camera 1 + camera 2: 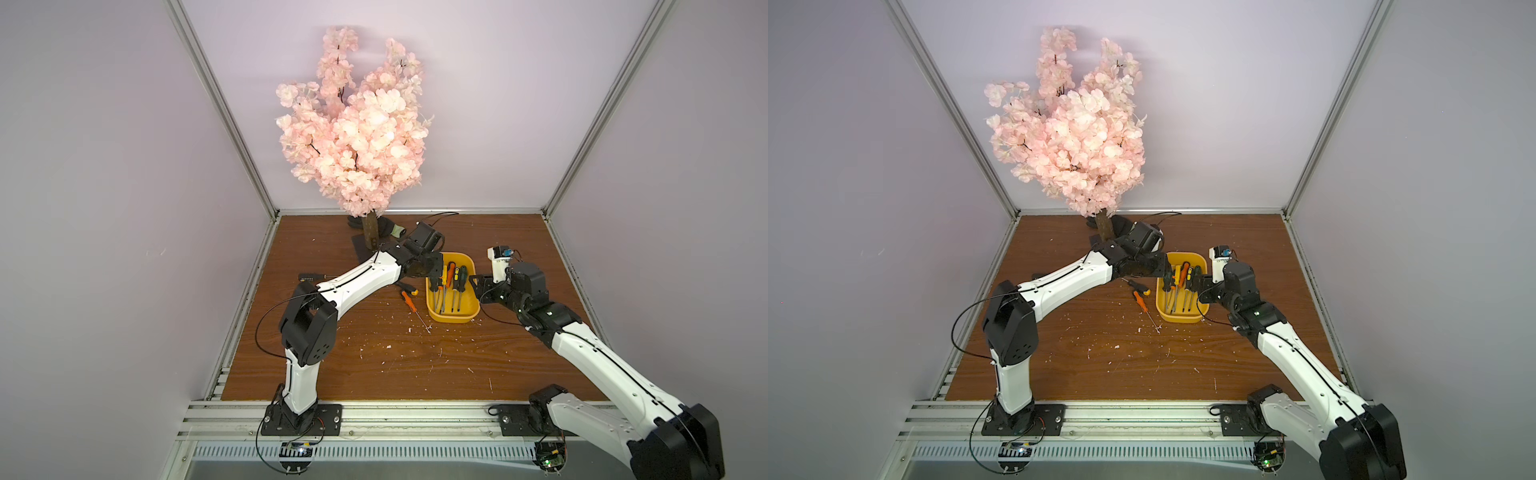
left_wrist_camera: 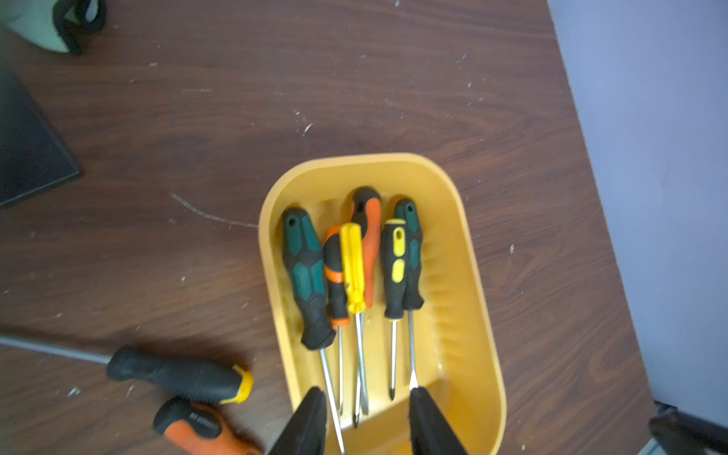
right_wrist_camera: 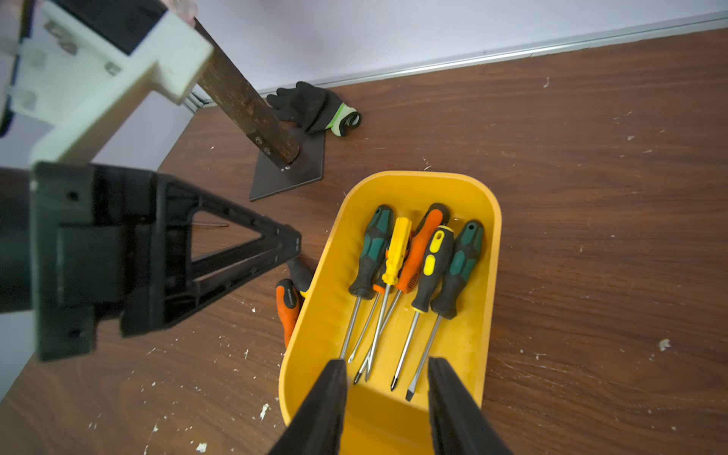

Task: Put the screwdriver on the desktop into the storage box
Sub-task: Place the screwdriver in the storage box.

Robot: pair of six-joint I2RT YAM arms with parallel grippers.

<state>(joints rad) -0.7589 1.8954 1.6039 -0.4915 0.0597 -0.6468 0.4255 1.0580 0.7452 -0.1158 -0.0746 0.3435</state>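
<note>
The yellow storage box (image 1: 453,321) (image 1: 1179,320) stands on the reddish-brown desktop (image 1: 374,357) and holds several screwdrivers side by side. My left gripper (image 2: 366,394) (image 1: 434,284) hovers open over the box's left side, with only the loose shafts below it. My right gripper (image 3: 387,364) (image 1: 478,286) is open over the box's right side, holding nothing. Just left of the box, two screwdrivers lie on the desktop: an orange-handled one (image 1: 409,301) (image 2: 197,429) and a black one with a yellow collar (image 1: 405,287) (image 2: 177,374).
A pink blossom tree (image 1: 353,124) rises from a dark base plate (image 1: 361,247) behind the box, with a black glove (image 1: 390,228) beside it. Another black-handled tool (image 1: 309,276) lies far left, partly under the left arm. Walls close three sides.
</note>
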